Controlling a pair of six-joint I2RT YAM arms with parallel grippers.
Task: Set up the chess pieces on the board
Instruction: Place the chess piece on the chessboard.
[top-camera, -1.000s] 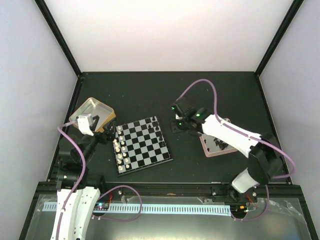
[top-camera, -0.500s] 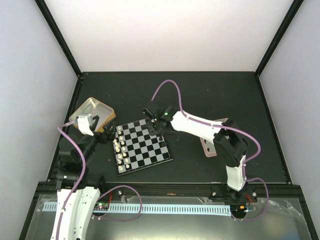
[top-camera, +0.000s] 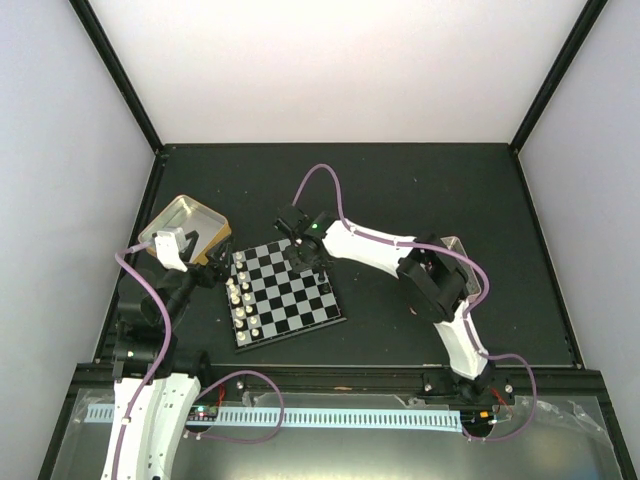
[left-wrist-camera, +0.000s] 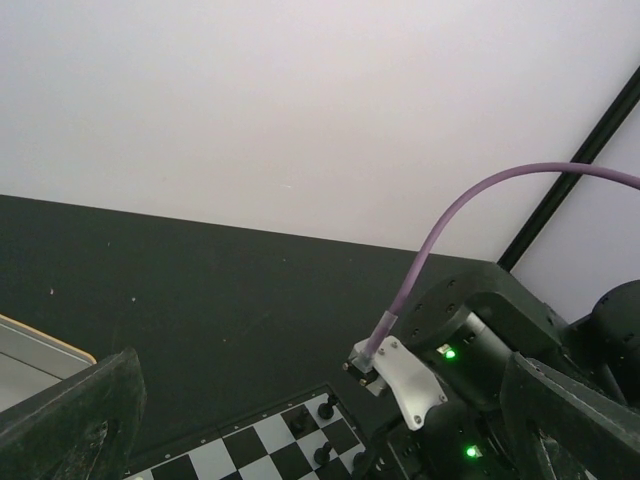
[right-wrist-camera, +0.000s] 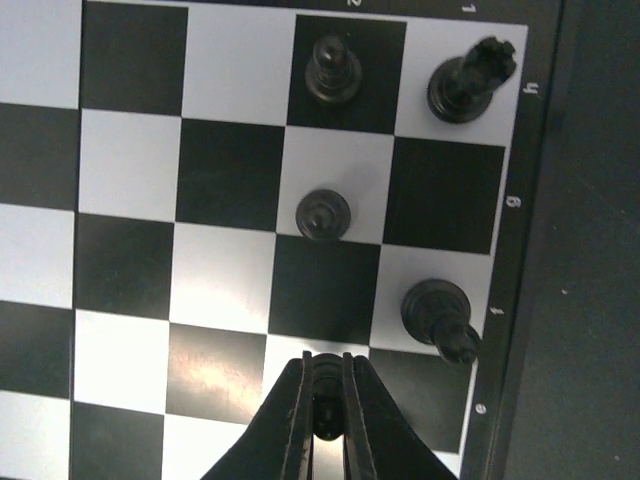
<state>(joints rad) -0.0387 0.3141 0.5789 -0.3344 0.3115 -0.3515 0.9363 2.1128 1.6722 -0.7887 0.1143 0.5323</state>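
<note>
The board (top-camera: 287, 292) lies left of the table's middle. Cream-white chess pieces (top-camera: 239, 295) line its left side, and a few black ones (top-camera: 319, 264) stand by its right edge. My right gripper (right-wrist-camera: 325, 415) is shut on a small black chess piece (right-wrist-camera: 325, 405), just above a white square near the board's edge (right-wrist-camera: 520, 200). A black pawn (right-wrist-camera: 323, 213) and a taller black piece (right-wrist-camera: 440, 315) stand close ahead of it. From above, that gripper (top-camera: 297, 252) hangs over the board's far right corner. My left gripper (left-wrist-camera: 320, 440) is wide open and holds nothing, left of the board.
A gold square tin (top-camera: 185, 225) sits at the back left beside my left arm. A pink-rimmed tin (top-camera: 453, 244) lies to the right, mostly hidden under my right arm. In the left wrist view, the right arm's wrist (left-wrist-camera: 470, 350) fills the lower right.
My right arm has swung left from the pink-rimmed tin to the board's far right corner, and now grips the black piece there. The left arm has not moved.
</note>
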